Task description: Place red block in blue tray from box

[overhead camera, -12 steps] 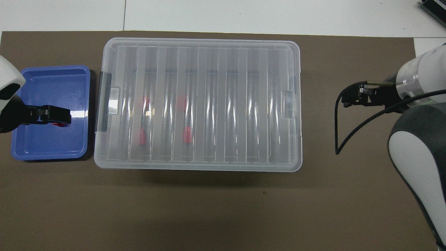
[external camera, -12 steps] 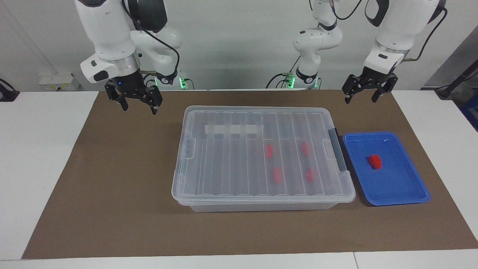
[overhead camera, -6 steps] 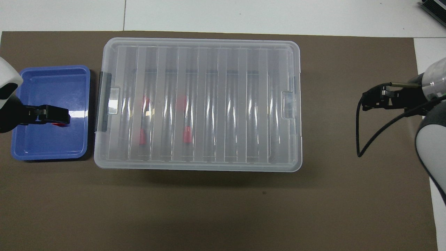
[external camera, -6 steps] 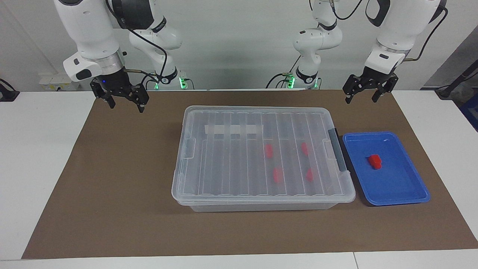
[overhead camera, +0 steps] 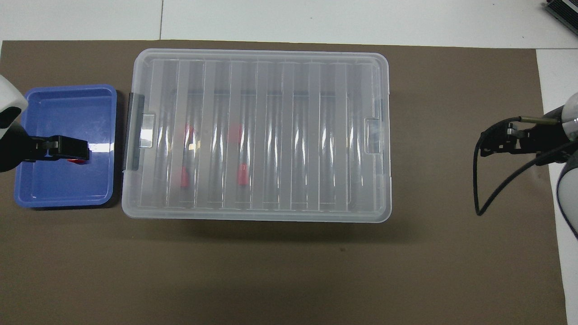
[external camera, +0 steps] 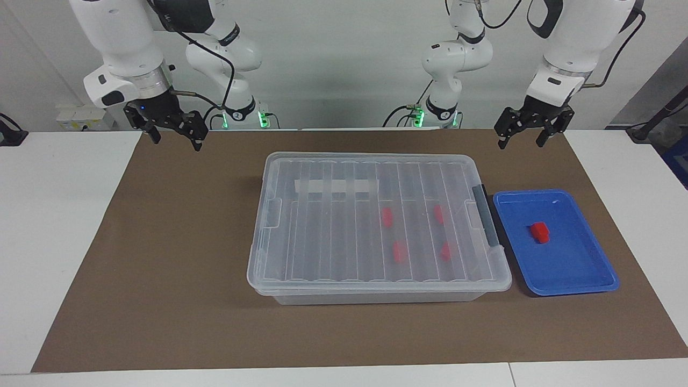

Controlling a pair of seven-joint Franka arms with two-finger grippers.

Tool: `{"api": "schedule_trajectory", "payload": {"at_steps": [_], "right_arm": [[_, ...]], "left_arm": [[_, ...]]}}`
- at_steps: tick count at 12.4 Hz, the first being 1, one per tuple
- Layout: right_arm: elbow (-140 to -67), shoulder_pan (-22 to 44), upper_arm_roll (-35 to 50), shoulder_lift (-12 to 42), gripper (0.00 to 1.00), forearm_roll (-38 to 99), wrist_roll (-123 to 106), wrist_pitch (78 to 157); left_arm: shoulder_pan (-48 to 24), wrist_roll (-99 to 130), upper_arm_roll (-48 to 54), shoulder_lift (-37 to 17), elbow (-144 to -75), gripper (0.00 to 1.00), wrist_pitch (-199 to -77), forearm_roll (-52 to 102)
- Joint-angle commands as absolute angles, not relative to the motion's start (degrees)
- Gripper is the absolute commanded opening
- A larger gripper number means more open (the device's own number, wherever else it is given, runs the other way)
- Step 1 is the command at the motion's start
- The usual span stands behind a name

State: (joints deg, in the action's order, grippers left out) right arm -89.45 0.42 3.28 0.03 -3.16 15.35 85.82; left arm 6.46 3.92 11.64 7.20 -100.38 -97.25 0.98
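Observation:
The box point(external camera: 333, 231) point(overhead camera: 293, 135) lies in the middle of the brown mat with its ribbed clear lid on. Several red blocks point(external camera: 398, 251) point(overhead camera: 243, 175) show through the lid at the end beside the blue tray point(external camera: 570, 263) point(overhead camera: 67, 113). One red block point(external camera: 539, 232) lies in the tray; in the overhead view only a sliver of it point(overhead camera: 79, 160) shows under my left gripper point(external camera: 519, 144) point(overhead camera: 72, 149). That gripper hangs open and empty, high over the tray. My right gripper point(external camera: 178, 144) point(overhead camera: 487, 144) is open and empty, raised over the mat's edge at the right arm's end.
The brown mat point(external camera: 177, 269) covers most of the white table point(external camera: 54, 215). A dark latch point(external camera: 486, 215) sits on the box end that faces the tray. A black cable point(overhead camera: 476, 180) loops down from the right wrist.
My right gripper has drawn away from the box, up and toward the right arm's end of the mat. The left arm, the box, the tray and the blocks have not moved.

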Motion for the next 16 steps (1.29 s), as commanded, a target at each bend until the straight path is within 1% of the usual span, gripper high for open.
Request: {"api": "schedule_trajectory", "payload": {"at_steps": [1, 11, 13, 16], "right_arm": [[-92.2, -0.3, 2.7, -2.0, 1.0, -0.4, 13.9, 86.0], [-92.3, -0.2, 2.9, -2.0, 1.0, -1.2, 12.3, 87.0], [-92.5, -0.4, 2.9, -2.0, 1.0, -1.1, 12.3, 88.9], [-92.6, 0.0, 3.0, -2.0, 1.0, -1.1, 12.7, 89.0]], "left_arm": [[6.7, 4.3, 11.4, 8.3, -101.3, 1.0, -97.4, 1.7], [6.7, 4.3, 11.4, 8.3, -101.3, 1.0, -97.4, 1.7], [6.7, 4.3, 11.4, 8.3, -101.3, 1.0, -97.4, 1.7], [6.8, 4.3, 11.4, 8.3, -101.3, 1.0, -97.4, 1.7]]}}
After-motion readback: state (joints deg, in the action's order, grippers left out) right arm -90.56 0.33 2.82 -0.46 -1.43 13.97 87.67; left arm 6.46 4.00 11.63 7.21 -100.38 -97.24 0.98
